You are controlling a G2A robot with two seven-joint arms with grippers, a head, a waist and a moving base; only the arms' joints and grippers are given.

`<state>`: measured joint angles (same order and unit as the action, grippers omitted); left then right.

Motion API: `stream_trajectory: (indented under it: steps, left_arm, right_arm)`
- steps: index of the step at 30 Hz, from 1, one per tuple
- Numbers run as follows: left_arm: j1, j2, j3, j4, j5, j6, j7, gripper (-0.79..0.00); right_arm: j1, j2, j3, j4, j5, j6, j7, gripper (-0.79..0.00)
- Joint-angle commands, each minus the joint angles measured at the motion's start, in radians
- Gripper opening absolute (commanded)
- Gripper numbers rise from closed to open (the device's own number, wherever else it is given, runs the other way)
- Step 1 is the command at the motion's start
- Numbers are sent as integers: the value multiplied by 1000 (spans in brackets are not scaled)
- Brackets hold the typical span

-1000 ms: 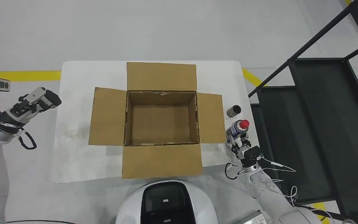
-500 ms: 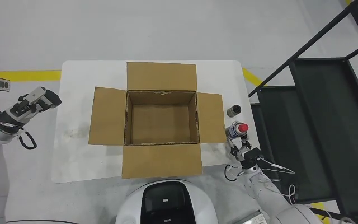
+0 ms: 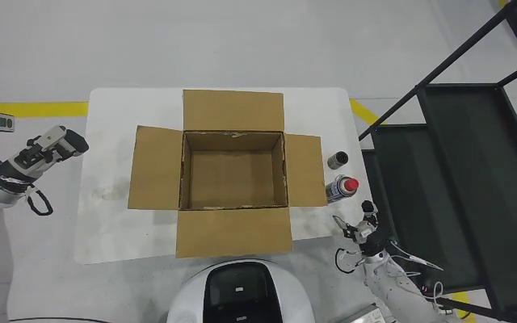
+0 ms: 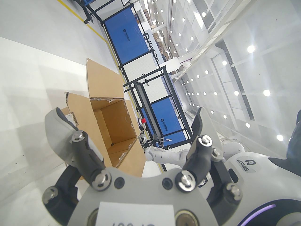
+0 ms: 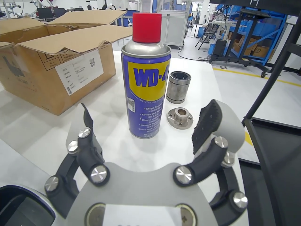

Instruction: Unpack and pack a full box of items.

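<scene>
The right gripper (image 3: 356, 218), fingers spread like the left gripper's (image 3: 69, 141), has backed to 5 o'clock of the upright spray can (image 3: 342, 187), so the empty cardboard box (image 3: 234, 230) seems unpacked.

Just ahead of the right jaws stands a glossy printed metal can (image 5: 145, 90) with a smooth red plastic cap (image 5: 147, 27). Beyond it are a polished steel sleeve (image 5: 178, 86) and a duller metal flange (image 5: 180, 117). The cardboard box (image 5: 47, 76) is matt with ragged edges. The pads (image 5: 207, 123) are rough and black.

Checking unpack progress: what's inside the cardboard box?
Seen from above, the cardboard box holds no items: bare floor and inner walls. The floor edge right below the near wall is hidden by that wall. The spray can stands outside it, on the table.
</scene>
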<state>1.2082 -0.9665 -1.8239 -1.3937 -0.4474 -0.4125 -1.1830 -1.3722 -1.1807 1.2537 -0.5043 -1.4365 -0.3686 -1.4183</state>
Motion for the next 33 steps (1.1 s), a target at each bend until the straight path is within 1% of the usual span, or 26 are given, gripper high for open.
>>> stream_trajectory:
  steps: [1, 4, 7, 12, 18, 19, 20, 21, 22, 23, 29, 33]
  left_arm:
    - [0, 0, 0, 0, 0, 0, 0, 0]
    - [0, 0, 0, 0, 0, 0, 0, 0]
    - [0, 0, 0, 0, 0, 0, 0, 0]
    - [0, 0, 0, 0, 0, 0, 0, 0]
    - [0, 0, 0, 0, 0, 0, 0, 0]
    - [0, 0, 0, 0, 0, 0, 0, 0]
    - [0, 0, 0, 0, 0, 0, 0, 0]
    - [0, 0, 0, 0, 0, 0, 0, 0]
    - [0, 0, 0, 0, 0, 0, 0, 0]
    - [0, 0, 0, 0, 0, 0, 0, 0]
    - [0, 0, 0, 0, 0, 0, 0, 0]
    - [0, 0, 0, 0, 0, 0, 0, 0]
  right_arm:
    - [-2, 2, 6, -33, 11, -3, 61, 0]
    - [2, 1, 9, -75, 29, -1, 155, 0]
    - [9, -2, 13, -100, 59, 2, 222, 0]
    - [17, -4, 13, -126, 72, 2, 278, 0]
    - [31, -8, 10, -138, 83, 3, 318, 0]
    - [33, -8, 7, -140, 75, -1, 330, -123]
    - [35, -8, 5, -143, 71, -3, 337, -366]
    - [35, -8, 4, -144, 71, -7, 344, -489]
    - [37, -8, 1, -144, 67, -11, 355, -671]
    - [39, -8, 0, -144, 67, -15, 365, -785]
    - [45, -9, -8, -144, 59, -37, 401, -785]
    - [27, -2, -10, -158, 33, -71, 384, -785]
